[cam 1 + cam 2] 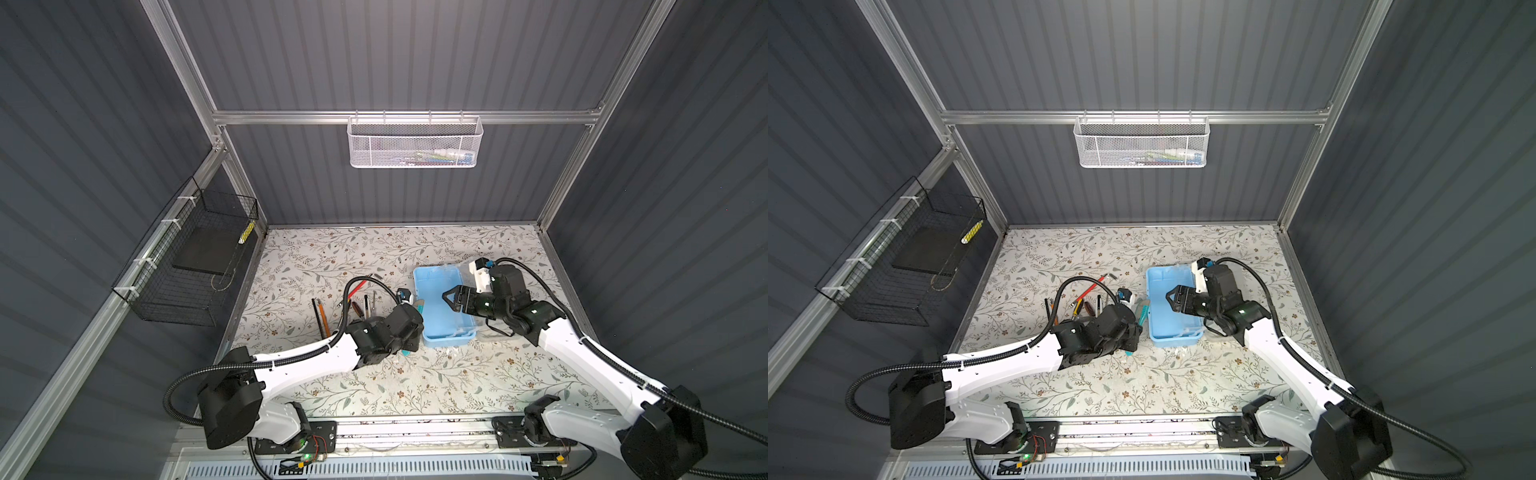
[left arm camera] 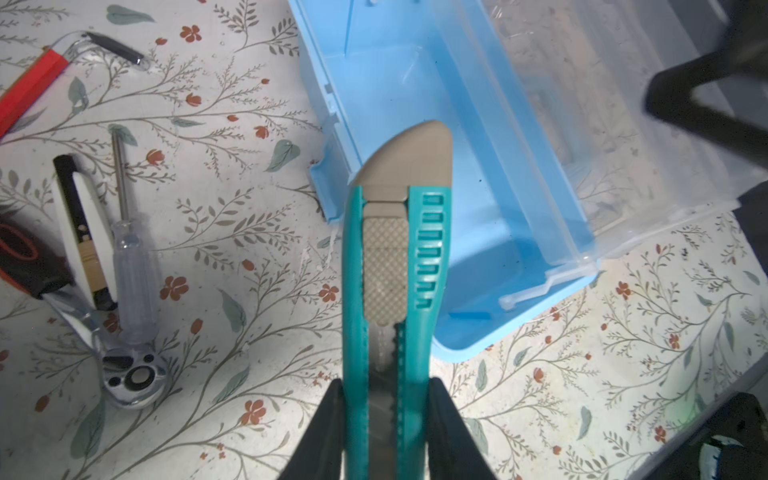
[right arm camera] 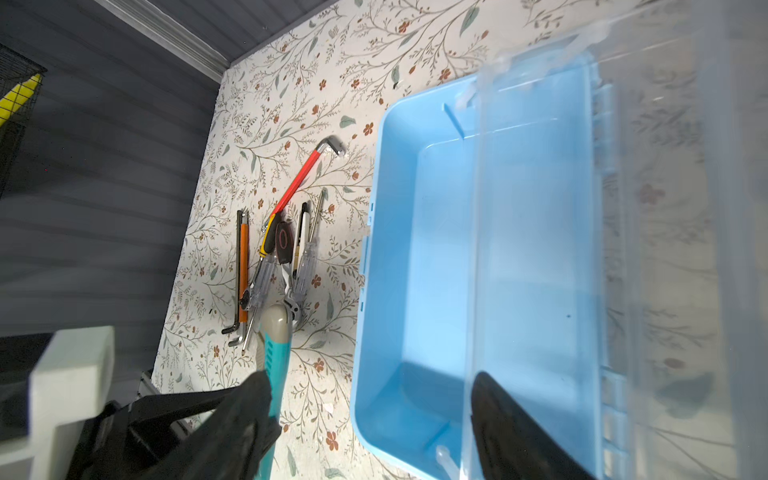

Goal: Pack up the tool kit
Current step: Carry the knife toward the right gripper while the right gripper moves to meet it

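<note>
the tool kit (image 1: 430,282) was located on the floral table (image 1: 374,257), right of centre in both top views. its clear lid (image 3: 673,249) was swung open to the side of the right arm, and the light-blue tray was exposed. the left gripper (image 2: 386,395) was clamped on a teal utility knife (image 2: 395,257), which was gripped at its rear half. the knife's grey nose was positioned at the tray's left wall. the right gripper (image 1: 449,300) was held above the open tray with its jaws apart. in the right wrist view, one finger was seen close beside the lid's free edge; contact could not be confirmed. loose tools were laid left of the tray, among them a red-sleeved hex key (image 3: 297,183), a ratchet (image 2: 129,374) and a clear-handled screwdriver (image 2: 133,266).
</note>
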Action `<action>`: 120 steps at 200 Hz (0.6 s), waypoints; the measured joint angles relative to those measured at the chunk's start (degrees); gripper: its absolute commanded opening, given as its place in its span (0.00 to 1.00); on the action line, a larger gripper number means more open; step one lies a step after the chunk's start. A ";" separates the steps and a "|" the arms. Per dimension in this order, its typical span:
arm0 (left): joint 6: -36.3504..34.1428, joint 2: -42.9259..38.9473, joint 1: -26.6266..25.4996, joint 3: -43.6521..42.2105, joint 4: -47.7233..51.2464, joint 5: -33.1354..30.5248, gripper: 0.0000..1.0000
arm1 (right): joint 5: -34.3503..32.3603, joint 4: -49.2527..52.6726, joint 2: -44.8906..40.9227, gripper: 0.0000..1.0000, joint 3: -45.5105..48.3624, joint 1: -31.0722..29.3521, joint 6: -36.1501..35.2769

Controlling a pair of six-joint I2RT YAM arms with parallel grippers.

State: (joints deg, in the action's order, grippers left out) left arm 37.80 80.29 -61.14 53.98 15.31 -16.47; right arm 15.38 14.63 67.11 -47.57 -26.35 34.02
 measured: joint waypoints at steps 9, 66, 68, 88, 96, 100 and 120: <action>-0.35 0.11 0.00 0.74 -0.83 0.33 0.19 | 0.13 -0.68 1.20 0.75 0.00 -0.68 0.33; -1.42 2.49 0.11 3.54 -6.40 2.75 0.20 | 0.87 -3.69 4.66 0.72 0.00 -3.10 2.10; -1.44 2.60 0.11 3.58 -6.51 2.80 0.20 | 0.85 -3.74 4.70 0.72 0.00 -3.10 2.14; -1.42 3.39 0.11 3.91 -7.02 2.93 0.20 | 0.04 -3.69 4.63 0.72 0.00 -3.10 2.21; -1.42 3.56 0.11 3.96 -7.28 3.02 0.20 | -0.42 -3.52 4.48 0.72 0.00 -3.10 2.21; -1.42 3.61 0.11 3.96 -7.34 3.06 0.20 | -0.57 -3.39 4.37 0.72 0.00 -3.10 2.19; -1.42 3.61 0.11 3.96 -7.61 3.17 0.20 | -1.64 -2.43 3.10 0.72 -0.07 -3.10 1.88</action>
State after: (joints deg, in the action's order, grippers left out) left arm 36.38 83.90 -61.04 57.93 7.70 -13.30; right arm 13.74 12.21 70.22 -47.64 -29.45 35.90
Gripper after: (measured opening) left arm 0.307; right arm 0.723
